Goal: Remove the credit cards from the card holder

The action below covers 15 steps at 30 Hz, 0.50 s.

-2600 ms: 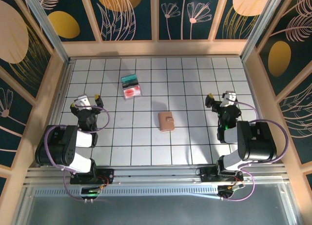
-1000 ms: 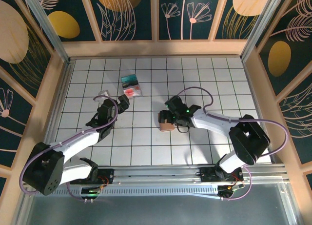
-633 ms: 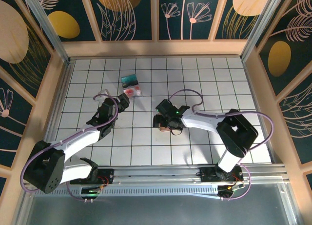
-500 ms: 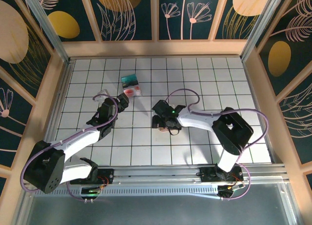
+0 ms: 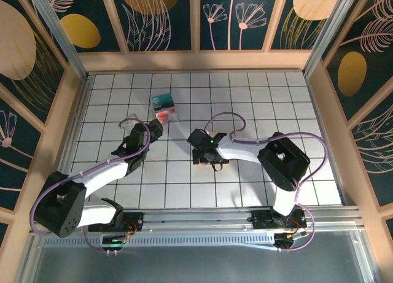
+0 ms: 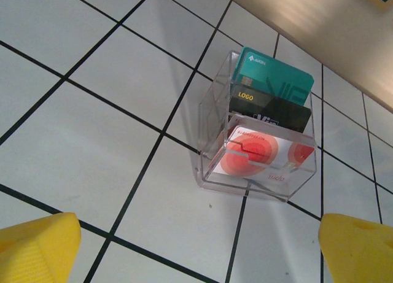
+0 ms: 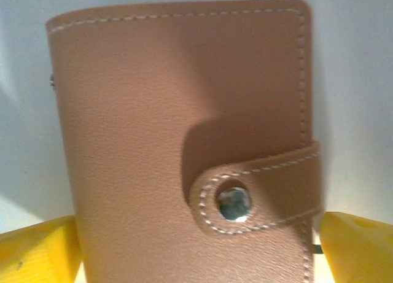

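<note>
Left gripper (image 6: 198, 249) jaws apart, empty, clear plastic box (image 6: 209, 114) of teal, dark and red-white cards (image 6: 273, 71) ahead, untouched | right gripper (image 7: 196, 249) jaws apart, we see them straddle the snapped-shut tan leather card holder (image 7: 172, 99) lying on the white gridded table (image 5: 245, 99) straight below, its long axis crossing the jaw line.

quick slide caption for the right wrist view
Open right gripper straddling the snapped-shut tan card holder on the table.

My left arm (image 5: 98, 172) stretches forward and inward, the left pincer (image 5: 153, 128) wide open. My right arm (image 5: 245, 151) reaches across to the left, the right pincer (image 5: 204, 155) pointing down, fingers spread.
</note>
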{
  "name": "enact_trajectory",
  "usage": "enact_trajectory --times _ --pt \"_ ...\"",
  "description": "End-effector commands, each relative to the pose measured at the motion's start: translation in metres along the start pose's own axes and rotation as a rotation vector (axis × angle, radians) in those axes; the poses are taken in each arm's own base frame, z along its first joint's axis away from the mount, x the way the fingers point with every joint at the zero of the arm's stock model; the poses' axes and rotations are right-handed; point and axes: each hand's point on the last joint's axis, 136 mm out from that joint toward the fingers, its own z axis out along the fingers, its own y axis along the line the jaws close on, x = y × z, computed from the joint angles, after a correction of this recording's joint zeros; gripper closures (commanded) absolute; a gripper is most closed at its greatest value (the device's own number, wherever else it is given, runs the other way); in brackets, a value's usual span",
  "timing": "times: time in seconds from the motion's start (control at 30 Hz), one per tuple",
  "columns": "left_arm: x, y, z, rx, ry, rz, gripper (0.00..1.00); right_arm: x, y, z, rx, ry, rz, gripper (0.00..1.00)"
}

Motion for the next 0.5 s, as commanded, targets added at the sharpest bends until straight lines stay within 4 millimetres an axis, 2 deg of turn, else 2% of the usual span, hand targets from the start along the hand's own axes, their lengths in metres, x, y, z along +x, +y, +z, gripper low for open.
enact_trajectory --times 0.0,0.17,0.27,0.47 --pt "-0.004 -0.007 0.000 0.006 -0.001 -0.026 0.01 0.005 0.006 0.008 -0.034 0.024 -0.020 0.10" --pt "-0.005 -0.014 0.001 0.000 0.034 -0.083 0.01 -0.001 0.007 0.004 -0.056 -0.020 -0.049 0.39" --pt "-0.002 -0.022 0.001 0.011 0.076 -0.105 0.01 -0.007 0.010 0.000 -0.093 -0.072 -0.061 0.44" --pt "0.007 -0.062 0.000 0.164 0.188 -0.131 0.01 -0.022 0.017 -0.015 -0.191 -0.204 -0.090 0.52"
